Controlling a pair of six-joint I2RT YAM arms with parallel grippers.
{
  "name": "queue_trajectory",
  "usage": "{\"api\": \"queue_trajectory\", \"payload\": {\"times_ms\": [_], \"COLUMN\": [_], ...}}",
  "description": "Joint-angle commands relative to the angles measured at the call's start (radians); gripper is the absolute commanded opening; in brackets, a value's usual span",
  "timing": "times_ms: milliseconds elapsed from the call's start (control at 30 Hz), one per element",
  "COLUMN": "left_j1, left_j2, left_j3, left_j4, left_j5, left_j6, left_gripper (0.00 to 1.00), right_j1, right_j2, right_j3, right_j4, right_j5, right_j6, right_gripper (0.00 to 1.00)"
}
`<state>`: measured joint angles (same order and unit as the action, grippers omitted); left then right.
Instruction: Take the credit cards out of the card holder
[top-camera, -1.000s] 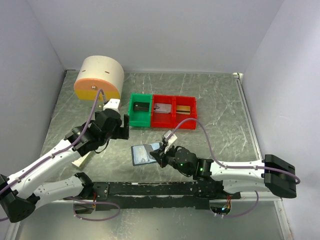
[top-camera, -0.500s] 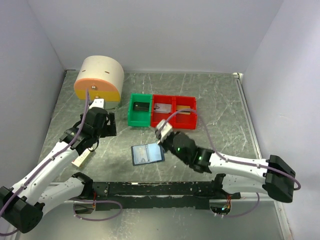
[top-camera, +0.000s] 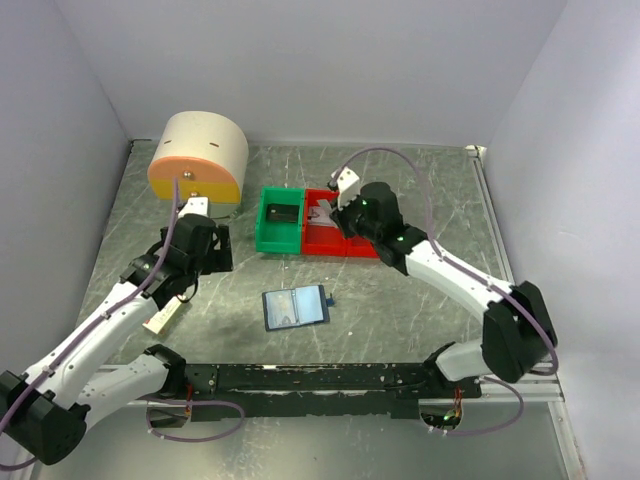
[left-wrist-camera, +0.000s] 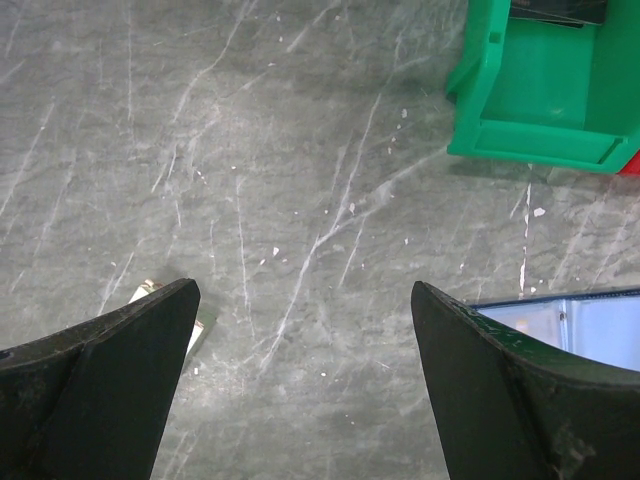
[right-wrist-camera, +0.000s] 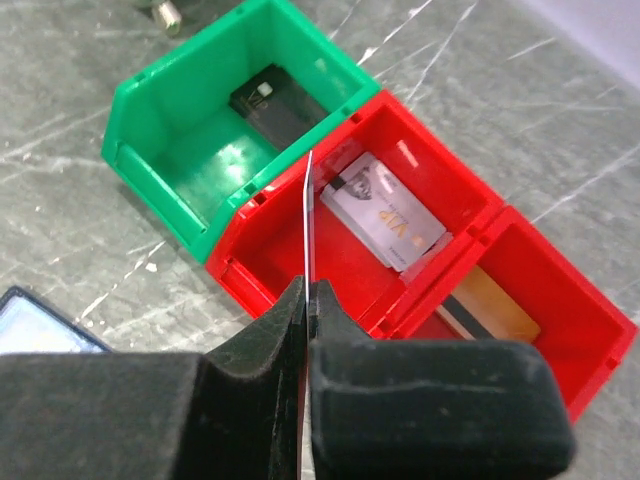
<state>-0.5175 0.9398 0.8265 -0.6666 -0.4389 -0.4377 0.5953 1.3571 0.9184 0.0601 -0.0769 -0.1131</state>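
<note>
The card holder (top-camera: 296, 307) lies open on the table, pale blue lining up, and one corner of it (left-wrist-camera: 580, 320) shows in the left wrist view. My right gripper (top-camera: 341, 207) (right-wrist-camera: 308, 290) is shut on a thin credit card (right-wrist-camera: 308, 215), held edge-on above the red bin (top-camera: 325, 245). A pale grey card (right-wrist-camera: 385, 210) lies in that bin's left compartment, with a gold-tan card (right-wrist-camera: 492, 302) in the right one. My left gripper (top-camera: 218, 248) (left-wrist-camera: 305, 290) hangs open over bare table, left of the holder, nothing between its fingers.
A green bin (top-camera: 263, 228) (right-wrist-camera: 160, 150) adjoining the red one holds a black card (right-wrist-camera: 272, 105). A cream cylinder with an orange base (top-camera: 198, 155) stands at the back left. A small pale box (top-camera: 165, 315) lies by the left arm.
My right gripper has lifted away from the card holder and swung back over the red bin, carrying a card. The left arm pulled back to the left and then stayed still.
</note>
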Motion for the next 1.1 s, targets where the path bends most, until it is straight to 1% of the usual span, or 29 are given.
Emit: {"api": "queue_trajectory", "payload": {"times_ms": [0,133,233,367,467,600,733,833,1067], "left_j1": [0.01,0.012,0.012,0.018,0.021,0.025,0.028,0.032,0.048], "left_j2": [-0.026,-0.044,-0.048,-0.048,-0.057,-0.068,-0.078,-0.08,-0.078], "left_j3": [0.008,0.002,0.001,0.006,0.004,0.004,0.003,0.002,0.001], "left_j4": [0.023,0.037,0.042,0.035,0.038,0.036,0.037,0.04,0.05], "left_j5": [-0.04,-0.002,0.011,0.0,0.0,-0.01,-0.012,-0.009,0.018], "left_j6": [0.0,0.019,0.025,0.021,0.021,0.018,0.017,0.019,0.026], "left_gripper": [1.0,1.0,1.0,1.0,1.0,1.0,1.0,1.0,1.0], "right_j1": [0.002,0.018,0.058,0.09,0.09,0.087,0.068,0.061,0.057], "right_j2": [0.095,0.207,0.257,0.283,0.346,0.422,0.463,0.506,0.637], "right_j3": [0.074,0.219,0.258,0.236,0.268,0.309,0.316,0.346,0.37], "right_j4": [-0.106,-0.24,-0.291,-0.213,-0.216,-0.221,-0.152,-0.15,-0.007], "right_j5": [-0.058,0.093,0.167,0.218,0.254,0.249,0.246,0.238,0.321], "right_j6": [-0.076,-0.193,-0.303,-0.468,-0.538,-0.621,-0.665,-0.707,-0.766], "right_gripper": [0.0,0.0,0.0,0.0,0.0,0.0,0.0,0.0,0.0]}}
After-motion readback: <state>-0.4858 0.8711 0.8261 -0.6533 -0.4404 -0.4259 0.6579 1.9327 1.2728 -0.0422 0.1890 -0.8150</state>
